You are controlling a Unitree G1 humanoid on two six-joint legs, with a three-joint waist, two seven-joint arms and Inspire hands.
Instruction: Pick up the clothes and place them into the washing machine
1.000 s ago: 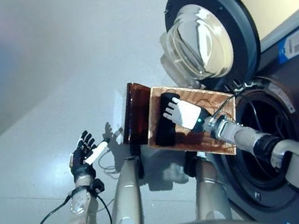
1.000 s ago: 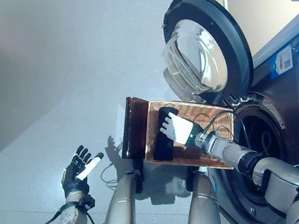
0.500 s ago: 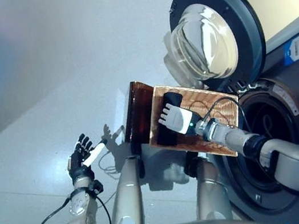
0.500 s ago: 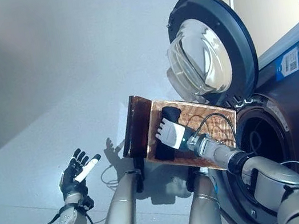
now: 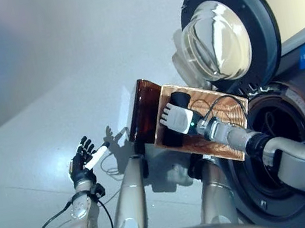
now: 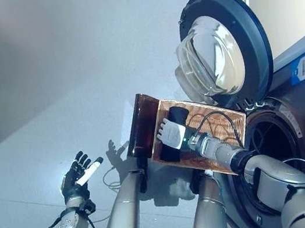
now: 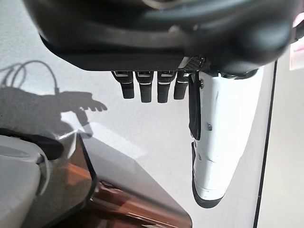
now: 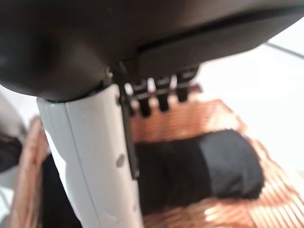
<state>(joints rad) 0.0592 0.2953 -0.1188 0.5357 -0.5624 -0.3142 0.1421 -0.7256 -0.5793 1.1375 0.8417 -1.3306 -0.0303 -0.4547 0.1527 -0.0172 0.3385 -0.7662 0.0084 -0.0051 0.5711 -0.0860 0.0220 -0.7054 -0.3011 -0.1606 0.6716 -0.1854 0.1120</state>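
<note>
A black piece of clothing lies in the shallow wicker basket, which rests on the dark brown box beside the washing machine. My right hand is stretched over the basket just above the black cloth, with its fingers straight and open. In the right wrist view the cloth lies just past the fingers and the white-covered thumb. My left hand is open and empty, held over the floor at the left. Its fingers are straight in the left wrist view.
The washing machine's round door stands wide open above the basket. The dark drum opening is just right of the basket. Pale floor spreads to the left.
The whole picture has shifted a little, so the camera moved. My right hand has reached slightly further along the basket over the black cloth. My left hand has moved a little.
</note>
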